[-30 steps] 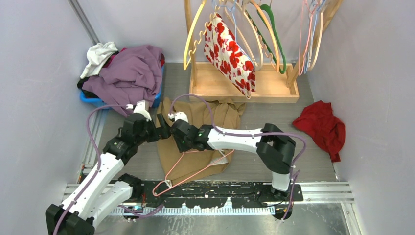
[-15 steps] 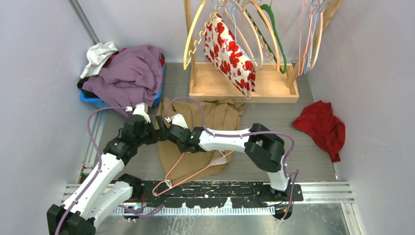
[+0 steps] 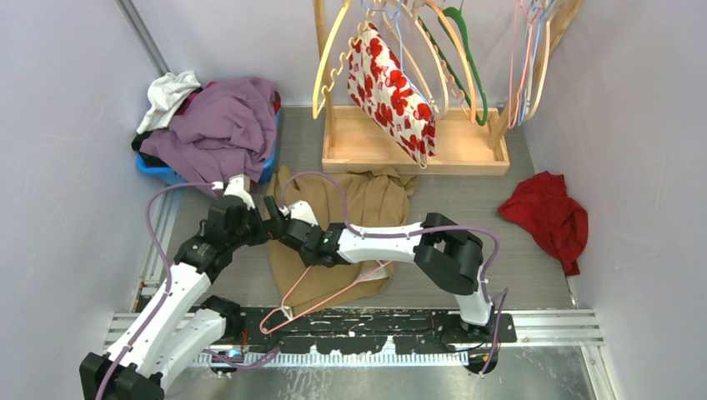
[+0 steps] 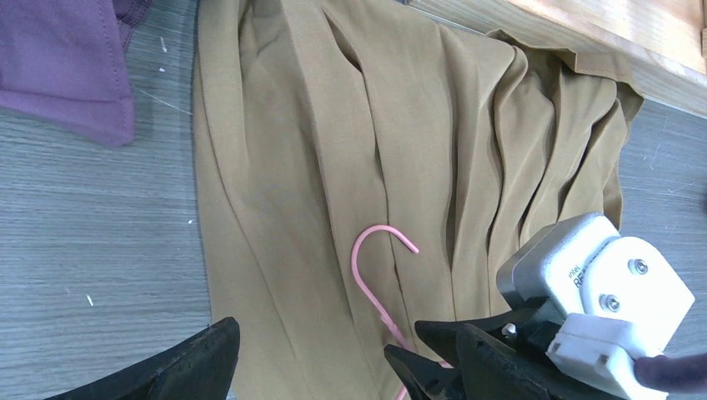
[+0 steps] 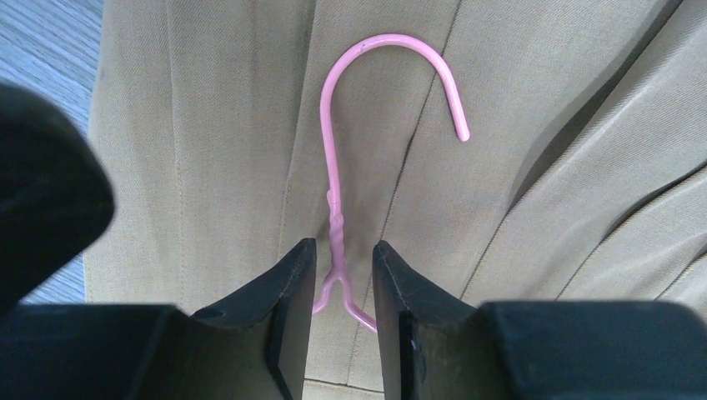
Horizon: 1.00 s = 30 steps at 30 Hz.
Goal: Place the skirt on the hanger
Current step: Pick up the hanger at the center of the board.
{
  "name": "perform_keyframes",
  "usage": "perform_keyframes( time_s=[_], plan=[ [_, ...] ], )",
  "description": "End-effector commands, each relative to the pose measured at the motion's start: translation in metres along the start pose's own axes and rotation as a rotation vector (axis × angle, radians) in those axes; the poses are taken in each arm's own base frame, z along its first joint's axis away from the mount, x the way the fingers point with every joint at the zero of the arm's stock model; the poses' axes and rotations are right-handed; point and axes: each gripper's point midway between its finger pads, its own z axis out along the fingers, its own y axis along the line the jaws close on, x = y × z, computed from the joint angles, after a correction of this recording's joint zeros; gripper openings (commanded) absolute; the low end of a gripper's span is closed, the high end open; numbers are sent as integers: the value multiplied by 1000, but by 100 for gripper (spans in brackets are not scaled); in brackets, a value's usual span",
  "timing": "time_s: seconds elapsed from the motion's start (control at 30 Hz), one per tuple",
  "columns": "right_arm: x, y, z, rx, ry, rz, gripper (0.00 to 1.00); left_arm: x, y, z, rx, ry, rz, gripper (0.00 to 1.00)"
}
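A tan skirt (image 3: 367, 200) lies crumpled on the table, also seen in the left wrist view (image 4: 283, 167) and the right wrist view (image 5: 208, 125). A pink wire hanger (image 3: 317, 296) lies on it, hook pointing away (image 4: 367, 267) (image 5: 327, 125). My right gripper (image 3: 280, 220) (image 5: 343, 250) is low over the skirt. Its jaws are narrowly open on either side of the hanger's twisted neck, with gaps on both sides. My left gripper (image 3: 260, 223) (image 4: 333, 371) is wide open just left of it, over the skirt's left part. The right gripper's tips (image 4: 421, 350) sit lower than the left fingers.
A blue bin (image 3: 154, 169) heaped with purple and white clothes stands at the back left. A wooden rack (image 3: 417, 142) holds several hangers and a red-flowered garment (image 3: 392, 92). A red cloth (image 3: 550, 217) lies at the right. Grey walls close both sides.
My right gripper has come down to the hanger's neck, close against my left gripper. The left arm has barely moved.
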Motion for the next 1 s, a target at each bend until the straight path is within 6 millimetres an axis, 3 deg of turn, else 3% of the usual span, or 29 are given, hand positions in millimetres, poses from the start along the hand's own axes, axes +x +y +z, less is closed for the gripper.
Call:
perform_keyframes(
  time_s=[0.0,0.17,0.3,0.67,0.97],
  plan=[
    [0,14,0,-16,-19,-27,36,-21,-18,-5,76,-79,-7,100],
    [8,2,8,54,-26,-35,11,-21,-18,-7,77,-82,-9,99],
    [-2,-11,-7,111,-131,-39,2,-21,-18,-9,80,-82,-9,99],
    [-33,-38,-71,321,-420,-166,1,-21,-22,-13,103,-86,-19,100],
    [-57,-59,-126,375,-602,-96,1,-22,-25,-13,121,-88,-29,100]
  ],
)
